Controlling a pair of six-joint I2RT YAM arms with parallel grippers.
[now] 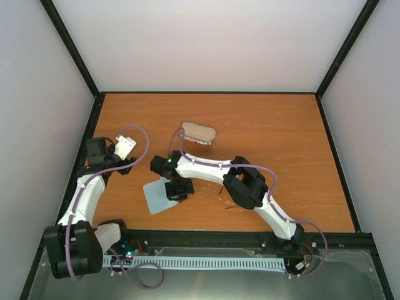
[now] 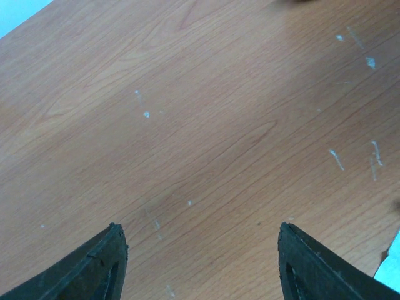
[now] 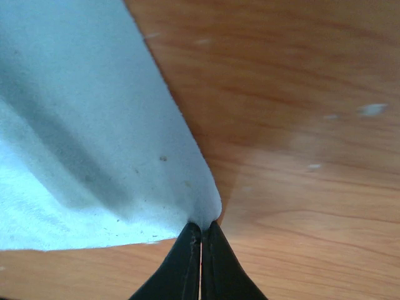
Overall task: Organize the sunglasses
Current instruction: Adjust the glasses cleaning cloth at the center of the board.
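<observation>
My right gripper (image 3: 201, 226) is shut on a corner of the light blue cloth (image 3: 81, 156), which lifts slightly off the wood there. From above, that gripper (image 1: 178, 189) sits at the right edge of the cloth (image 1: 156, 197). The sunglasses are mostly hidden; only thin dark slivers (image 1: 230, 207) show beside the right arm's elbow, and I cannot tell if they belong to them. My left gripper (image 2: 200, 234) stands open over bare wood with nothing between its fingers; from above it (image 1: 125, 150) is at the table's left side.
A tan oblong case (image 1: 199, 133) lies behind the right wrist, near the table's middle. The right arm (image 1: 244, 184) stretches across the front centre. Black frame rails and white walls bound the wooden table (image 1: 281, 137).
</observation>
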